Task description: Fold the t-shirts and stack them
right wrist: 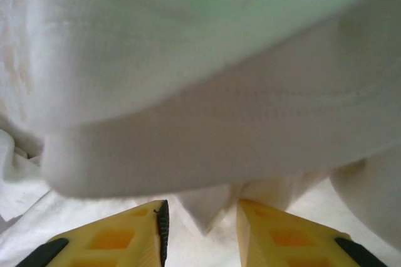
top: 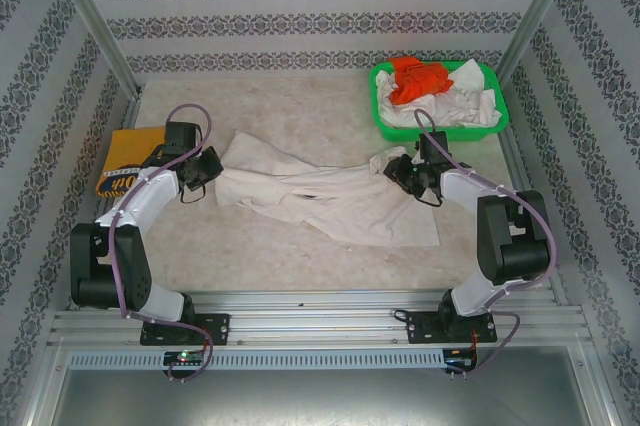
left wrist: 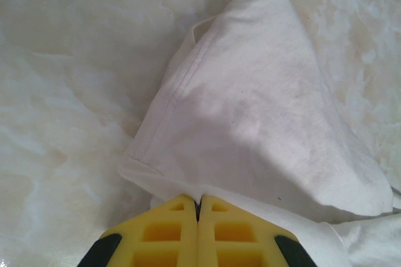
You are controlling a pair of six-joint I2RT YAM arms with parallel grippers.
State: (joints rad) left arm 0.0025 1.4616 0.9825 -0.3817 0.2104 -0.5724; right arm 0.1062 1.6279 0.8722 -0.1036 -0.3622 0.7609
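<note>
Left gripper clenched on white shirt, left end. Right gripper jaws apart astride a fold: close fully before lifting, keep cloth taut.

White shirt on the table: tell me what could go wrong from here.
1. The left gripper seems to pinch only the edge of the white shirt; a pull could slip it free.
2. The right gripper has its jaws apart around a bunched fold; it may catch several layers and lift the shirt twisted.
3. That gripper works close to the green basket, where other shirts hang over the rim; it could snag them.
</note>
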